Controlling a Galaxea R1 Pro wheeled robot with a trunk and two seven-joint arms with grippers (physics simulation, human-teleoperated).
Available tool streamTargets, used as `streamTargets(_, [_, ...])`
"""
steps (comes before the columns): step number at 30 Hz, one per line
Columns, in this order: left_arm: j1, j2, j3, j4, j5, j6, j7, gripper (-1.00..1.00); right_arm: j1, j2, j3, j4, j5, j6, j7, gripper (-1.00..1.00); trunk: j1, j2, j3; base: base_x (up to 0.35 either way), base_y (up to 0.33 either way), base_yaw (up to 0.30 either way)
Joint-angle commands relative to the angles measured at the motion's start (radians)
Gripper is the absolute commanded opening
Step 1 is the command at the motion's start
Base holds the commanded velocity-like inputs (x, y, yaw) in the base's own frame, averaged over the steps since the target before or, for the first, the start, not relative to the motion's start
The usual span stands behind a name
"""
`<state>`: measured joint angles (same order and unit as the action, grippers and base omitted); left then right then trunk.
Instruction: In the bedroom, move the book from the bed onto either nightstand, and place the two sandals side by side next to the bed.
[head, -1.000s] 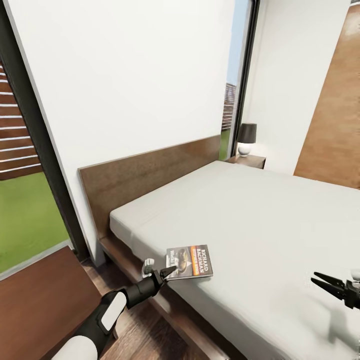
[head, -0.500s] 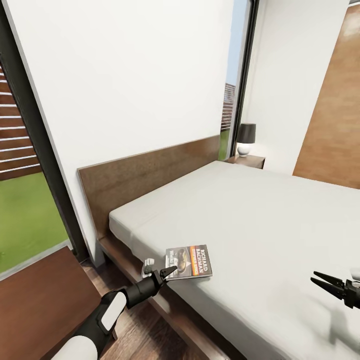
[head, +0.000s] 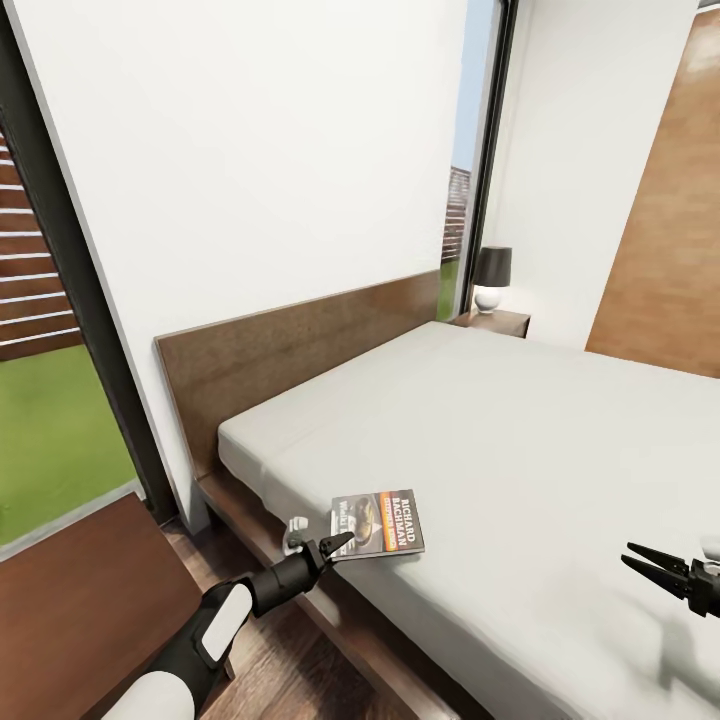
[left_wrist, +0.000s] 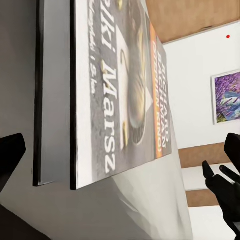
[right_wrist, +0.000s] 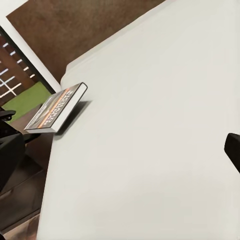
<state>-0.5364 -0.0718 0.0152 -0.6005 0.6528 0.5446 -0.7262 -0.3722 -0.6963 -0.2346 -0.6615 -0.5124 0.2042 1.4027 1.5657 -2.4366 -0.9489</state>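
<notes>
The left gripper (head: 335, 549) sits at the near edge of the bed (head: 520, 450), its dark fingers spread, the tip just at the corner of the book (head: 378, 523). From the left wrist camera, the book (left_wrist: 115, 95) lies between the two finger ends at the frame's sides with gaps on both, so the jaws are parted and not clamping it. I cannot tell whether a fingertip actually touches the cover.

The book rests flat on the light grey mattress, close to the bed's near side edge, about half of it jutting past the mattress edge in the right wrist camera (right_wrist: 57, 109). White lettering "RICHARD BACHMAN" and an orange band show on the dark cover.

The right gripper (head: 650, 568) hovers over the mattress well apart from the book, fingers open in a narrow V.

A nightstand (head: 80, 600) stands beside the left arm, below the window. A second nightstand (head: 497, 322) stands at the far side of the headboard (head: 290, 360), carrying a lamp (head: 492, 277) with a dark shade.
</notes>
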Motion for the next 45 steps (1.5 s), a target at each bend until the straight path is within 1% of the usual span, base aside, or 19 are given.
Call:
streamTargets(1, [0.000, 0.000, 0.002, 0.000, 0.005, 0.008, 0.000, 1.00, -0.001, 0.000, 0.000, 0.000, -0.003, 0.011, 0.003, 1.00, 0.000, 0.000, -0.001, 0.000, 0.000, 0.000])
streamTargets(12, [0.000, 0.000, 0.003, -0.001, 0.005, 0.006, 0.000, 1.00, -0.001, 0.000, 0.000, 0.000, -0.003, 0.011, 0.004, 1.00, 0.000, 0.000, -0.001, 0.000, 0.000, 0.000])
streamTargets(13, [0.000, 0.000, 0.003, -0.001, 0.005, 0.006, 0.001, -1.00, -0.001, 0.000, 0.000, 0.000, -0.003, 0.011, 0.004, 1.00, 0.000, 0.000, -0.001, 0.000, 0.000, 0.000])
streamTargets(38, [0.000, -0.003, -0.002, -0.001, 0.005, 0.007, 0.001, -1.00, -0.001, 0.000, 0.000, 0.000, -0.003, 0.011, 0.003, 1.00, 0.000, 0.000, -0.001, 0.000, 0.000, 0.000])
streamTargets(45, [0.000, -0.005, -0.003, -0.003, 0.005, 0.009, 0.001, -1.00, -0.001, 0.000, 0.000, 0.000, -0.003, 0.011, 0.003, 1.00, -0.027, 0.049, 0.021, 0.000, 0.000, 0.000])
